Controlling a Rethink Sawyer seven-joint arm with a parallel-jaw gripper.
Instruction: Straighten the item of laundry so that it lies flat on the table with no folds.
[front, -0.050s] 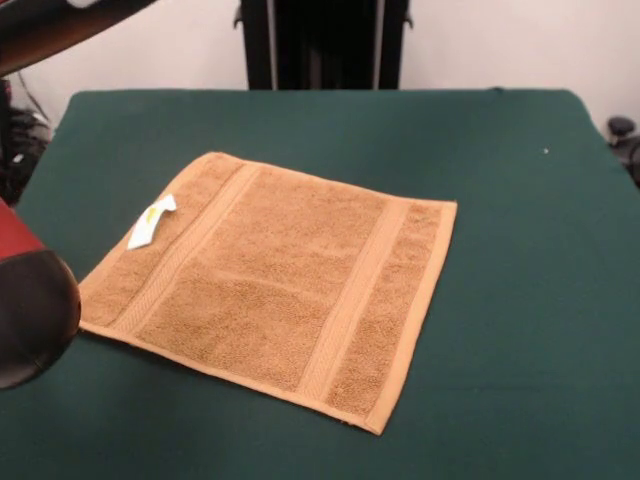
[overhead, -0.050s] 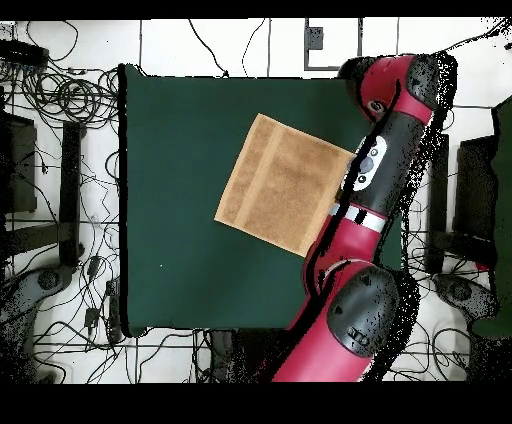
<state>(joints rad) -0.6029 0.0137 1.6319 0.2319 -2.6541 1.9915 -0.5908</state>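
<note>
The item of laundry (front, -0.050s: 270, 290) is a golden-tan towel spread open on the green table (front, -0.050s: 510, 250), turned at an angle, with paler bands near two edges. I see no folds in it. A small white tag (front, -0.050s: 152, 222) lies on its left part. In the overhead view the towel (overhead, -0.050s: 278, 185) sits right of the table's (overhead, -0.050s: 175, 200) middle, and its right corner is hidden under the red arm (overhead, -0.050s: 370, 170). A red and black arm joint (front, -0.050s: 30, 320) bulges in at the front view's left edge. The gripper shows in neither view.
The arm reaches over the table's right side in the overhead view, from its base (overhead, -0.050s: 355, 315) up to a bend (overhead, -0.050s: 395, 85). Cables and stands (overhead, -0.050s: 60, 150) lie on the floor around the table.
</note>
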